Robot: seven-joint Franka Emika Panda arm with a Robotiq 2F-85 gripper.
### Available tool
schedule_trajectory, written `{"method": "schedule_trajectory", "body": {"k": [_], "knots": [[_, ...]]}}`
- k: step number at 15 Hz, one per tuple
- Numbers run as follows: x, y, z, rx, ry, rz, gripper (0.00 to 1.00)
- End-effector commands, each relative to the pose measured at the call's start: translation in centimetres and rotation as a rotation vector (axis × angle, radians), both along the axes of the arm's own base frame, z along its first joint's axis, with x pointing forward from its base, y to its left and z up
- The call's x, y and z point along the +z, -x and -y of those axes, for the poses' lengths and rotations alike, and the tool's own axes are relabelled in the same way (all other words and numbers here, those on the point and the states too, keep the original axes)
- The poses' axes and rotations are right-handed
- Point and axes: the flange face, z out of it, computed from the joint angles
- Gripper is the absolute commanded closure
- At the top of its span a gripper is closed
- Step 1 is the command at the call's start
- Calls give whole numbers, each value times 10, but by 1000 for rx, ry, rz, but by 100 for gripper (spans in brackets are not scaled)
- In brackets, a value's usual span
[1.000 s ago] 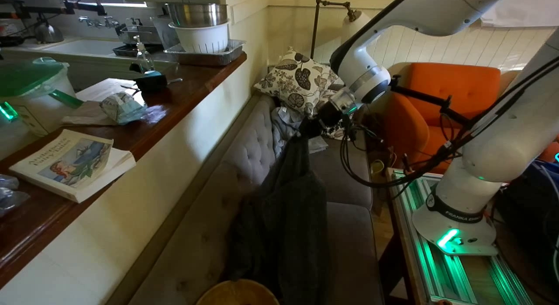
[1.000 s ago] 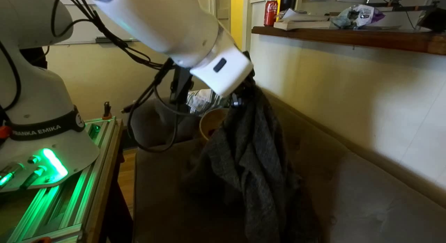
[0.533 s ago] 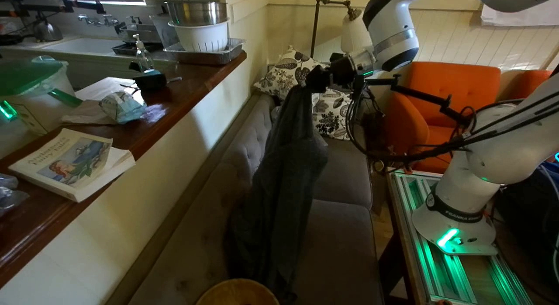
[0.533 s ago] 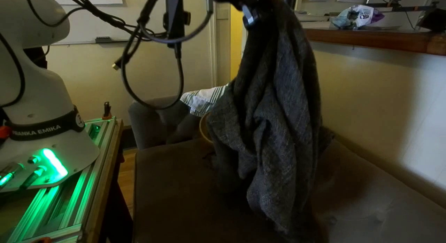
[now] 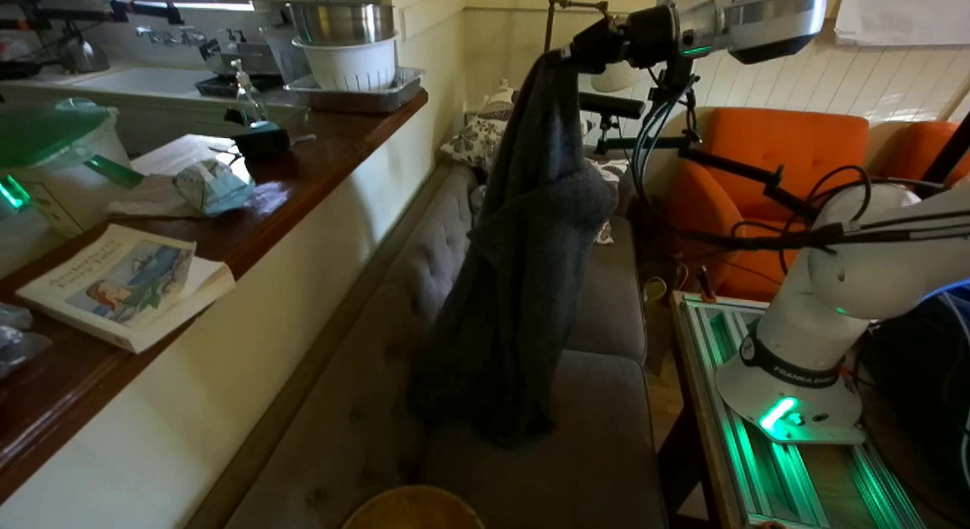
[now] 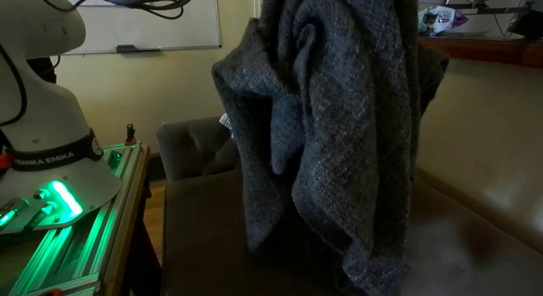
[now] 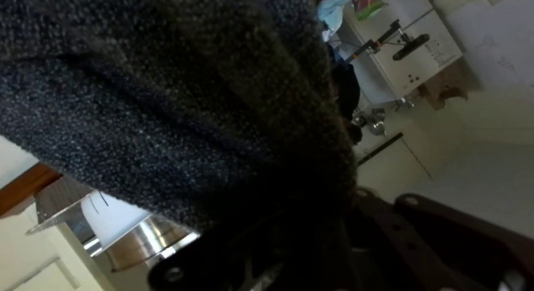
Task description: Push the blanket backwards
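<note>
A gripper (image 5: 565, 57) pinches the gathered top of a gray blanket (image 5: 523, 248) hanging over a couch (image 5: 606, 408), where its weight on that single hold could drag it free into a heap.

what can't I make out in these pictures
Top of the blanket: cut off by the upper edge in an exterior view.
Where the end effector pinches: lost in dark blanket folds in the wrist view.
Rest of the round wooden object: cut off by the lower edge in an exterior view.
</note>
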Motion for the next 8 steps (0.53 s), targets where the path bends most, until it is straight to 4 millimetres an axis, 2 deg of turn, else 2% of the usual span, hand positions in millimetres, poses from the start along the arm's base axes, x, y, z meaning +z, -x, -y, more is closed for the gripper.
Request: {"method": "schedule_trajectory", "body": {"k": [1,2,3,6,8], "knots": [[23,1,-56,5,195,-81,99],[22,-5,-71,19,246,-123,99],[21,-20,-82,44,284,-190,99],[12,-31,-115,132,377,-318,99],[7,-34,-128,197,360,-356,99]]}}
